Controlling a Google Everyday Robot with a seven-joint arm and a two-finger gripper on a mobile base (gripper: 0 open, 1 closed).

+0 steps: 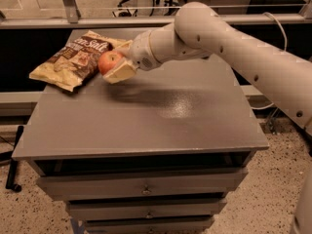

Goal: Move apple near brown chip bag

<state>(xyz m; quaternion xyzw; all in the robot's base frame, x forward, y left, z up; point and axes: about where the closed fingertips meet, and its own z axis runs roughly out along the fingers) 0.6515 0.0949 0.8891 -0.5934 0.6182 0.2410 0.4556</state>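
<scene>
Closest to the camera is the front of a grey cabinet (pixel 141 186), its stacked drawers (pixel 146 211) each carrying a small knob, standing on a speckled floor (pixel 273 199). Above them lies the flat grey top (pixel 161 126), which takes up most of the middle of the view.

My arm (pixel 229 43) comes in from the right edge, thick and white, and reaches leftward across the back half of that top. A dull shadow (pixel 146 94) from it falls on the surface beneath. At its end my gripper (pixel 116 62) sits over the far left part of the top, raised off the surface. My pale yellow fingers (pixel 121 73) are pinching the apple (pixel 108 61): one is under and in front of it, the other behind and above it, with the red-orange fruit wedged between them and clear of the top.

Just to the left of the apple is the brown chip bag (pixel 68 62), lying flat on the far left corner with its pale yellow end hanging towards the cabinet's edge. The apple sits against the bag's right edge as seen from here; I cannot tell whether the two touch.

Behind the cabinet a light rail (pixel 97 21) runs across, and a thin cable (pixel 280 28) loops down at the right.
</scene>
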